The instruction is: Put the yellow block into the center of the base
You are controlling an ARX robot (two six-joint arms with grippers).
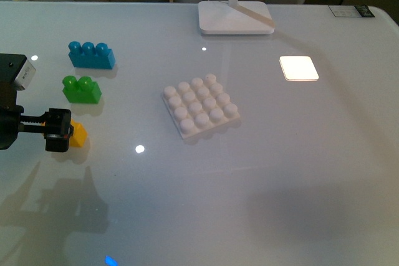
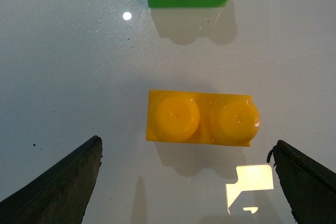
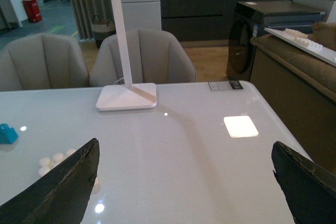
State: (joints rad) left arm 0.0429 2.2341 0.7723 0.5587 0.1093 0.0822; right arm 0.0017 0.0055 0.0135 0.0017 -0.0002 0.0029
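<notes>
Left wrist view — my left gripper point(image 2: 187, 141) is hovering, jaws spread, over the yellow block point(image 2: 202, 118) — an off-centre squeeze could skid it.

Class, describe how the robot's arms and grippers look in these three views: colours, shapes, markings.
The left gripper is black and blocky, on a black arm with a small white panel. In its wrist view its fingers are dark matte wedges tapering to points. The right gripper has matching dark wedge fingers.
</notes>
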